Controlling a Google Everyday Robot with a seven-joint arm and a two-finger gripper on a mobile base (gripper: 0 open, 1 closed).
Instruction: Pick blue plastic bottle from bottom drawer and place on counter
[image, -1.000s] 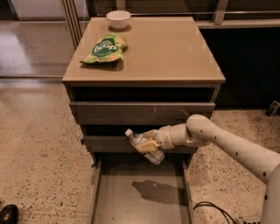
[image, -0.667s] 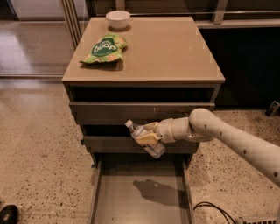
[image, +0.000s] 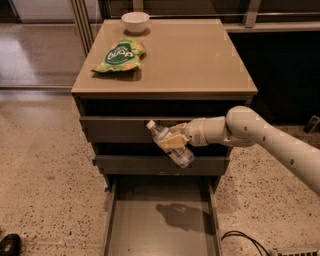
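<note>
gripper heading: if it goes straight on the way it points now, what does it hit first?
Likely nothing. The gripper, shut on the blue plastic bottle, points left along the cabinet front toward open floor. Depth is unclear, so it may graze the top drawer front.

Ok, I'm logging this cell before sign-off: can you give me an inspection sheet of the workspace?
Surface: glossy tan counter top, holding only the clutter listed below.
Job's things: small clear plastic bottle with white cap, tilted, cap up-left, before the upper drawer fronts; bottom drawer open, only a shadow on its grey floor.
Clutter: green snack bag and small white bowl at the counter's back left.
Grippers: gripper shut on the bottle, above the open drawer, below counter height.
Cables: black cable on the speckled floor, lower right.
Surroundings: dark object at lower left, unidentifiable.
</note>
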